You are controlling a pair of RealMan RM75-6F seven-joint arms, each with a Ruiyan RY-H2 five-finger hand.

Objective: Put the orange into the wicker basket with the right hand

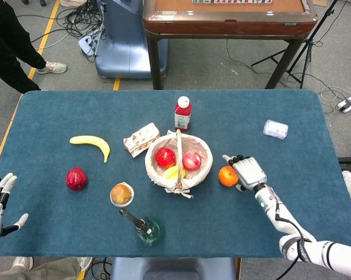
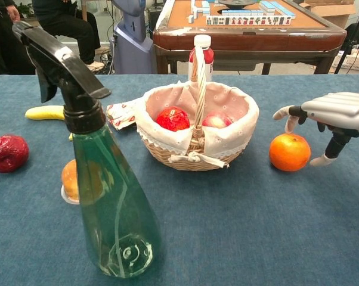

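Just beside the spread right hand (image 1: 248, 172) lies the orange (image 1: 227, 175).

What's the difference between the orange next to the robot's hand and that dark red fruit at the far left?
The orange is bright orange and lies just right of the basket; the dark red fruit lies well to the basket's left, with nothing close around it. The right hand reaches the orange with its fingers spread over it; no hand is close to the red fruit. Both are round and rest on the blue table.

Silver-grey right hand (image 2: 337, 119), black-jointed fingers (image 2: 285, 112)
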